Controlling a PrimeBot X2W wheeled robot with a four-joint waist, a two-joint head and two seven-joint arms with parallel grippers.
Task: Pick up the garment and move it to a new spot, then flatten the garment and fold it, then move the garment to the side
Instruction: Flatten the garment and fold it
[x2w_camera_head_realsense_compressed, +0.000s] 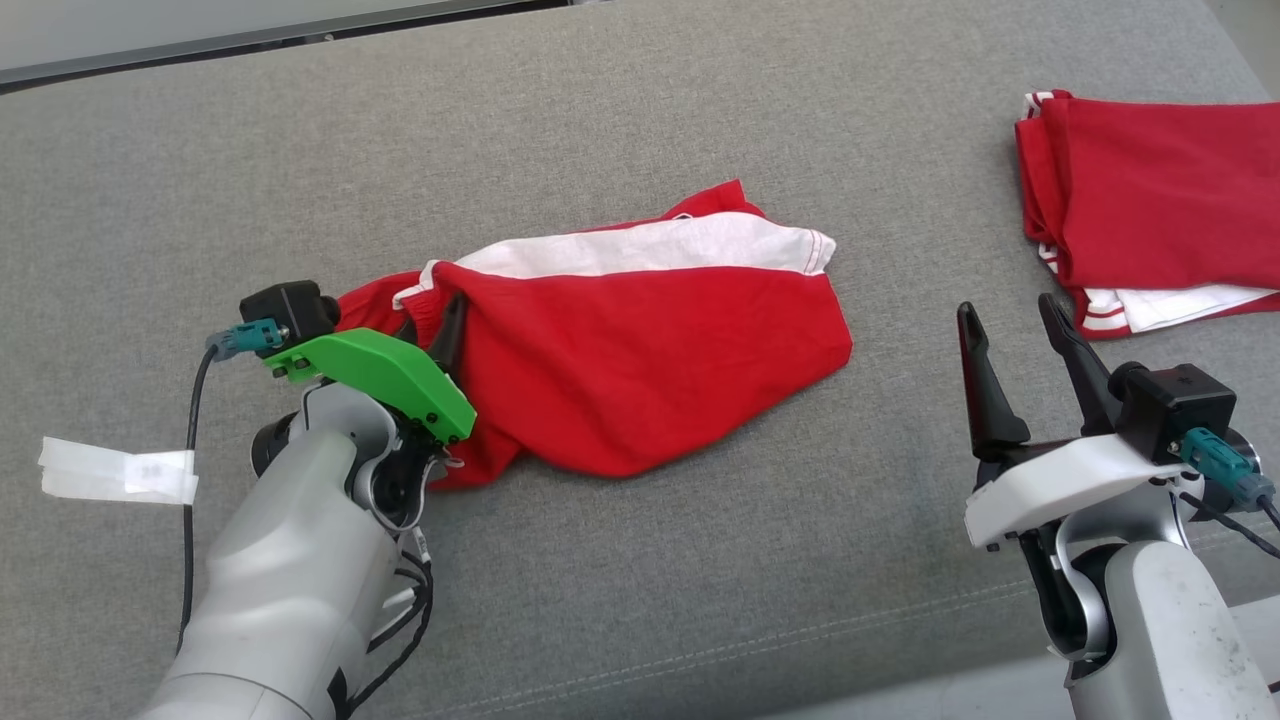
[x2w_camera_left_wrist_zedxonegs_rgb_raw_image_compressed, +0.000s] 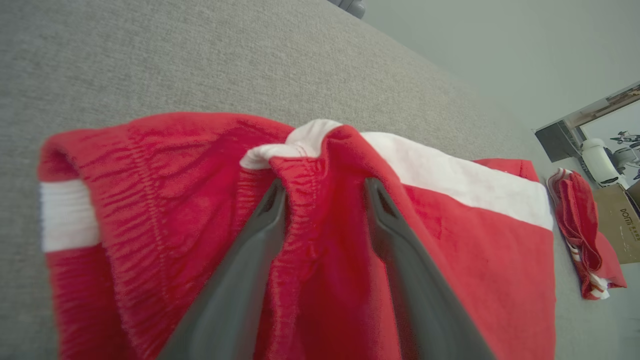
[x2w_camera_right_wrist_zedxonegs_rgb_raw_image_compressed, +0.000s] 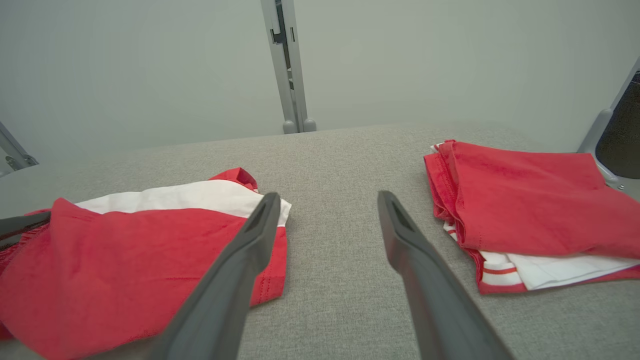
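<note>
Step in hand: judging by the layout, step 1, the pick-up; the garment (x2w_camera_head_realsense_compressed: 640, 340) is not yet lifted, flattened or folded.
Garment: red shorts with a white side panel, lying rumpled and doubled over near the middle of the grey cushion (x2w_camera_head_realsense_compressed: 600, 120), waistband end toward the robot's left.
Left gripper (x2w_camera_left_wrist_zedxonegs_rgb_raw_image_compressed: 325, 190): down at the waistband end, its 2 fingers standing apart on either side of a raised ridge of gathered elastic. They do not pinch it yet.
Right gripper (x2w_camera_head_realsense_compressed: 1007, 305): jaws wide apart, holding nothing, poised over bare cushion between the garment and a folded red pile (x2w_camera_head_realsense_compressed: 1150, 200).
Next move calls for: a firm pinch on that ridge, probably through both layers, then a clean lift so the cloth hangs free. The right gripper looks well placed to take the far hem for the carry.
Risk: the waistband may slip out, or only 1 layer may come up.
Surface: soft woven grey upholstery with a stitched seam near the front edge; the strip of white tape (x2w_camera_head_realsense_compressed: 115, 472) at the left is on the gripper's cable.
Room: plain pale wall (x2w_camera_right_wrist_zedxonegs_rgb_raw_image_compressed: 150, 60) behind, with a grey metal post (x2w_camera_right_wrist_zedxonegs_rgb_raw_image_compressed: 287, 65); a cardboard box (x2w_camera_left_wrist_zedxonegs_rgb_raw_image_compressed: 620, 225) sits beyond the cushion's far end.
</note>
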